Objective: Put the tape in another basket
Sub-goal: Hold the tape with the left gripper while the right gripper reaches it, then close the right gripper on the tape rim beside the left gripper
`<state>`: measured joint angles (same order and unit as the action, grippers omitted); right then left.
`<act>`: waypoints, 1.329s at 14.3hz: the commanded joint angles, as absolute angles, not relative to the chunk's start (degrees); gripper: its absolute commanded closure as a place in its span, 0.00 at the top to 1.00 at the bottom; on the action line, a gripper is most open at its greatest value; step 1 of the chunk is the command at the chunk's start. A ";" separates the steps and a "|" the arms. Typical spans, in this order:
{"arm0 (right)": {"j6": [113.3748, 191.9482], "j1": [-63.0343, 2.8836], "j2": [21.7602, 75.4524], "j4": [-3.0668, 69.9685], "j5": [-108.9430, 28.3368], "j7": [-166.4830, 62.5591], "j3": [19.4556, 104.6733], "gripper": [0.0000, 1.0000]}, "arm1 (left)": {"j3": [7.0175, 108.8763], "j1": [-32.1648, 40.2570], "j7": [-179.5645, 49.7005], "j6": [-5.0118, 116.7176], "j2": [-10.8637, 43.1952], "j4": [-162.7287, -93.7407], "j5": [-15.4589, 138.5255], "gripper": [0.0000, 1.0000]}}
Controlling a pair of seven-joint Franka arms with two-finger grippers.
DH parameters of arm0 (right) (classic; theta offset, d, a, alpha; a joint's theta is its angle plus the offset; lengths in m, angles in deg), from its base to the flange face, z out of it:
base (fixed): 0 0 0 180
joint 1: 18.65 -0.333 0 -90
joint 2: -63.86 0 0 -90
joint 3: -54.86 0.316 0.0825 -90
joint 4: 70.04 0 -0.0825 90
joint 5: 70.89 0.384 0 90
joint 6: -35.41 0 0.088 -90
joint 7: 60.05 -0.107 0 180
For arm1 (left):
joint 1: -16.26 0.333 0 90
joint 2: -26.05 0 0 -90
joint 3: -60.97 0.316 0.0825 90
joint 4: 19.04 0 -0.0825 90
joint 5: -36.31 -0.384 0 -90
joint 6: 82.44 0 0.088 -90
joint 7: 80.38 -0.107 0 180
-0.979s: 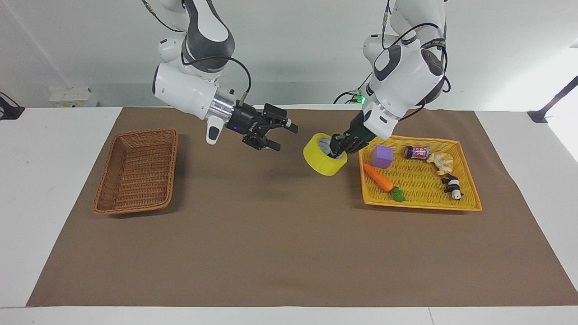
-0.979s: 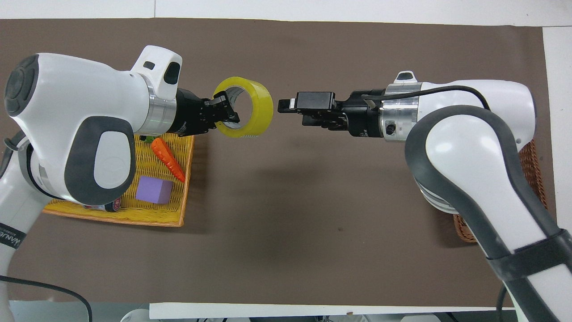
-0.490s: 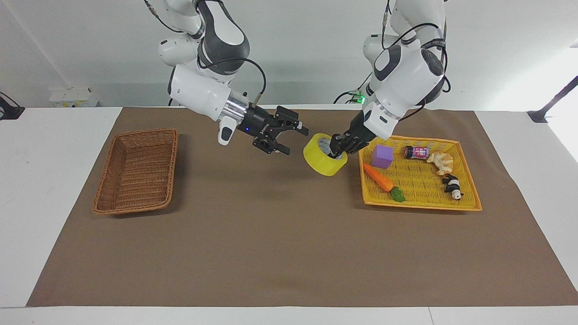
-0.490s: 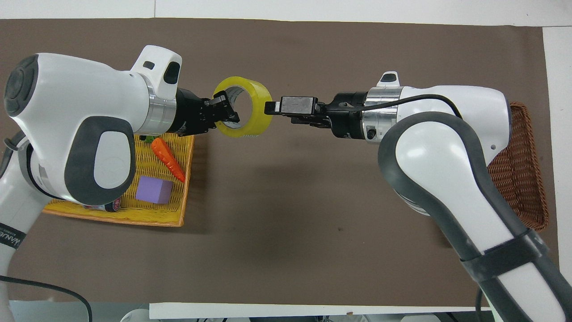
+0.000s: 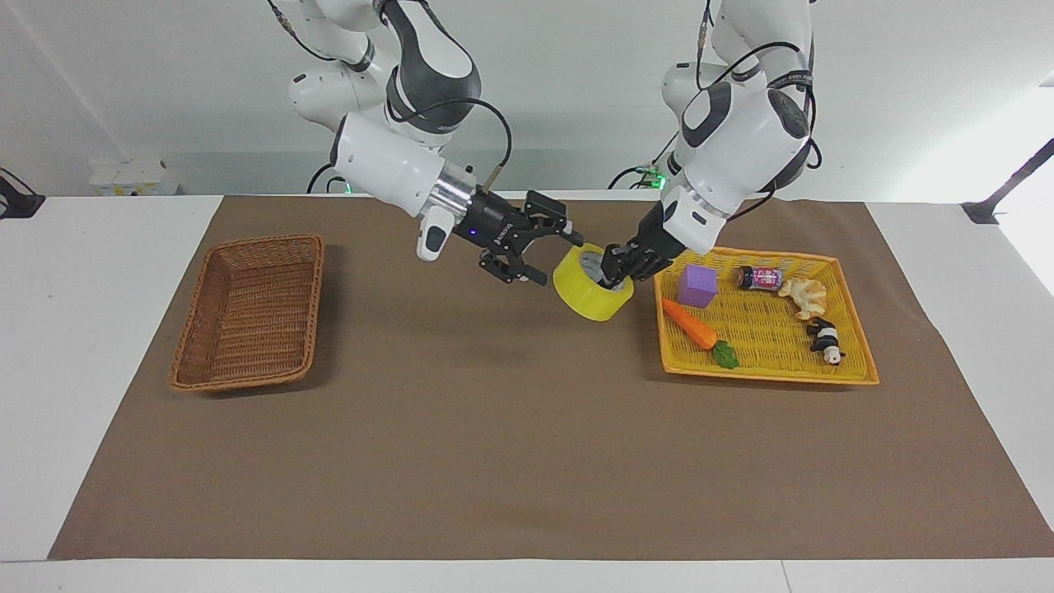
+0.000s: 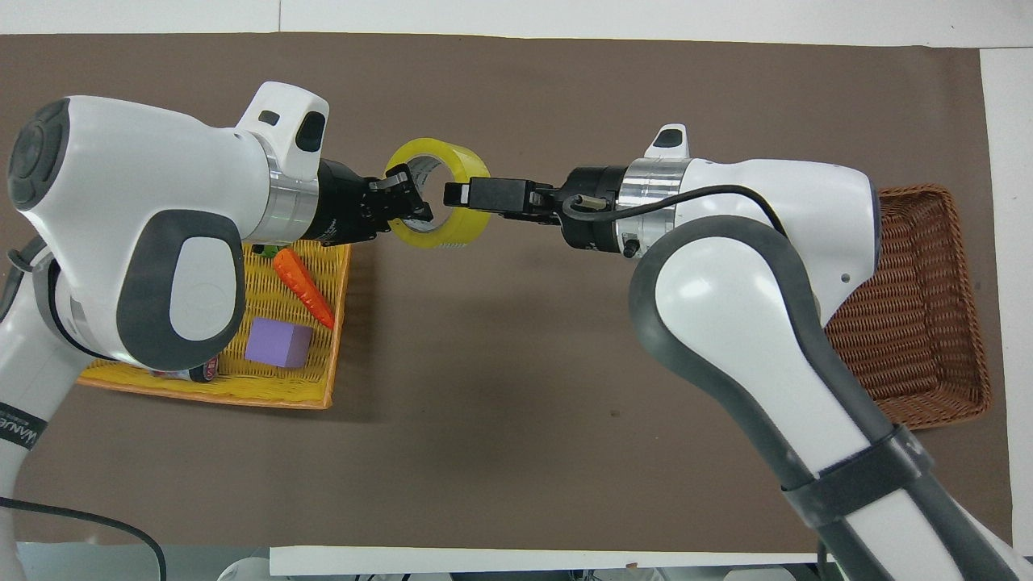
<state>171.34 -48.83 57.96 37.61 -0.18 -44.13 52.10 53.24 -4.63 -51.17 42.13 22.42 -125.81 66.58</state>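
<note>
The yellow tape (image 5: 589, 301) hangs in the air over the brown mat, between the two baskets and beside the yellow tray. My left gripper (image 5: 616, 272) is shut on its rim, with a finger inside the grey-white core. The tape (image 6: 436, 149) and the left gripper (image 6: 407, 206) also show in the overhead view. My right gripper (image 5: 550, 257) is open, its fingers spread around the tape's rim on the side toward the right arm; in the overhead view the right gripper (image 6: 457, 194) overlaps the roll. The brown wicker basket (image 5: 272, 244) stands empty at the right arm's end.
The flat yellow-orange tray (image 5: 766, 362) at the left arm's end holds a purple cube (image 5: 697, 285), a carrot (image 5: 696, 328), a small can (image 5: 759, 277), a croissant-like toy (image 5: 805, 295) and a panda figure (image 5: 826, 339). The brown mat (image 5: 494, 428) covers the table.
My right arm has swung from over the mat's middle toward the tape, its open fingers now at the roll's rim. The left gripper and the tape have stayed still.
</note>
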 commanded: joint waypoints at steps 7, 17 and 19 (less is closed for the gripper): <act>172.79 -49.59 56.39 36.57 0.91 -44.14 51.96 0.94 | 54.03 -5.89 -50.93 42.63 22.18 -125.12 66.81 0.01; 172.96 -49.85 56.30 36.57 0.47 -44.67 51.96 0.44 | 54.03 -5.89 -51.11 42.71 22.18 -125.21 66.72 0.02; 172.70 -49.68 56.39 36.57 0.47 -44.67 51.96 0.00 | 54.03 -5.89 -51.11 42.71 22.18 -125.30 66.81 0.02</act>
<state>172.39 -49.64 56.65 37.40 -0.25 -44.02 51.82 53.48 -4.89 -51.18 42.12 22.36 -125.75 66.55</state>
